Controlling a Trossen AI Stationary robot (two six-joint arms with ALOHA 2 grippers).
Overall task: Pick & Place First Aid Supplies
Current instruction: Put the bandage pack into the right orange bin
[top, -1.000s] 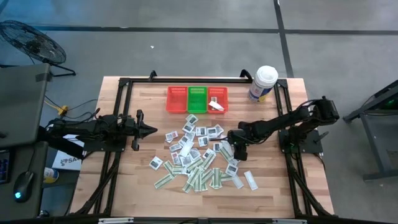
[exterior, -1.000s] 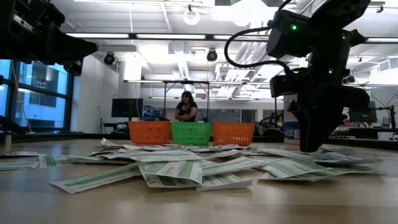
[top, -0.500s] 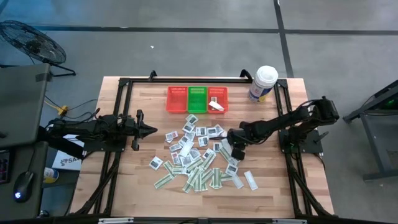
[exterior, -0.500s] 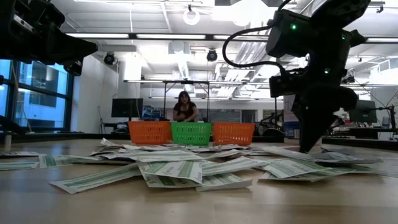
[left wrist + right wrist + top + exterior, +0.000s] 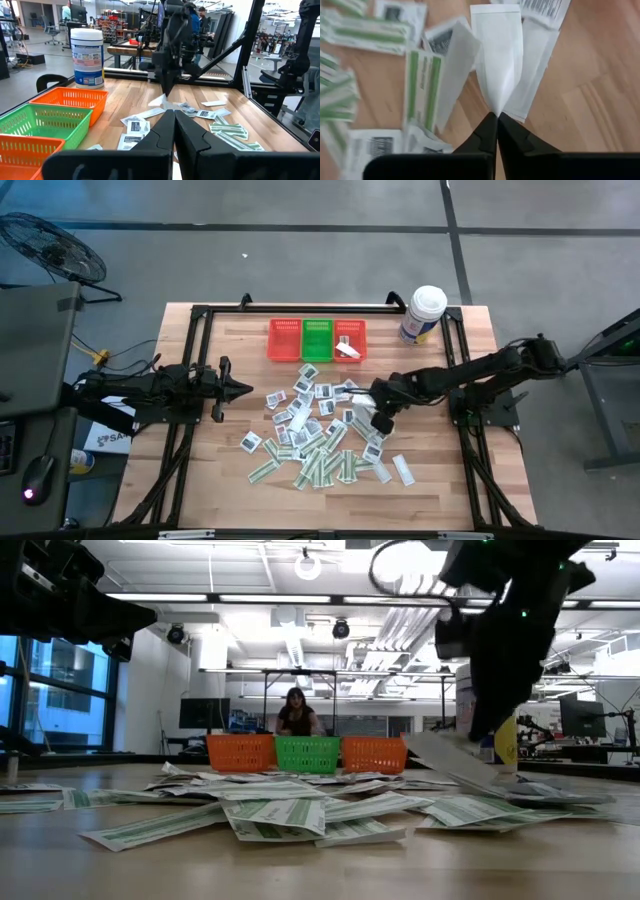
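Gripping one white packet by a pinched end, the right gripper has its jaws closed on it just above the scattered packets on the counter. The packet appears light, thin and limp; it creases at the pinch, so an edge hold looks adequate but liable to slip. Its long axis runs straight away from the jaws, sloping downward in the low view. The left gripper waits at the counter's left, jaws closed and empty.

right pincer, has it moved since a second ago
Yes. In the high view the right pincer, shut on a white packet, has hardly shifted; in the low view it has risen off the table.
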